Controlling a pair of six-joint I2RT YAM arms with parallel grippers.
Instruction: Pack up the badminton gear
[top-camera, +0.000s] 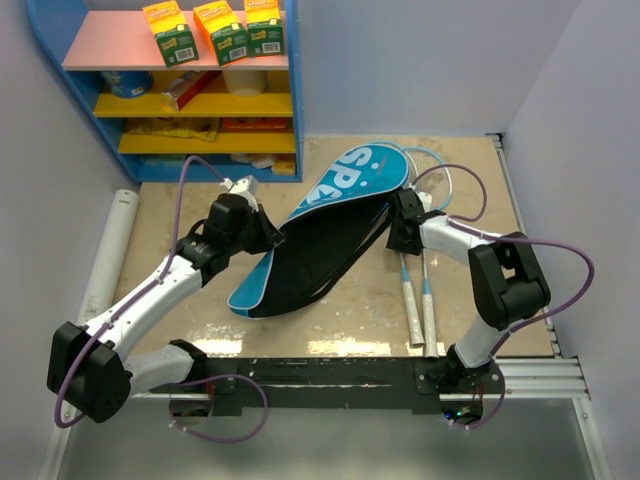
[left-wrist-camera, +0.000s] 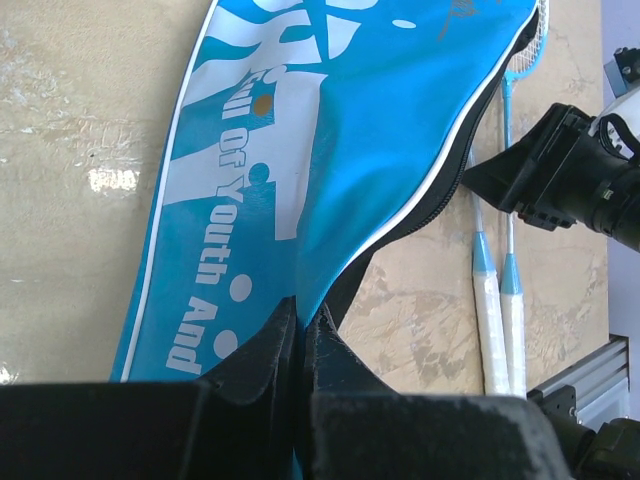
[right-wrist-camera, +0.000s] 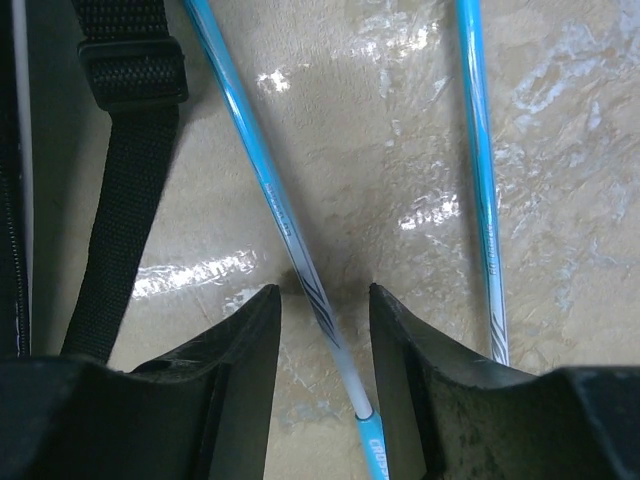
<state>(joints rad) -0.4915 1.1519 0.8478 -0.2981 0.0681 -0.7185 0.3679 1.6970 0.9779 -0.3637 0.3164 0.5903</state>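
Note:
The long blue bag (top-camera: 352, 180) lies open in the middle of the floor, its black inside showing. My left gripper (top-camera: 266, 233) is shut on the edge of the bag's blue flap (left-wrist-camera: 330, 120), seen between the fingertips in the left wrist view (left-wrist-camera: 302, 318). Two light-blue rackets (top-camera: 408, 290) lie right of the bag, handles toward me, heads partly under the bag. My right gripper (top-camera: 404, 226) is open, low over the floor, its jaws on either side of one racket shaft (right-wrist-camera: 300, 255); the second shaft (right-wrist-camera: 482, 180) lies to its right. No shuttlecock is in view.
A blue shelf unit (top-camera: 292, 100) with orange-green boxes (top-camera: 175, 30) stands at the back left. A white tube (top-camera: 110, 250) lies along the left wall. The bag's black strap (right-wrist-camera: 125, 200) lies left of the right gripper. A metal rail (top-camera: 330, 375) runs along the near edge.

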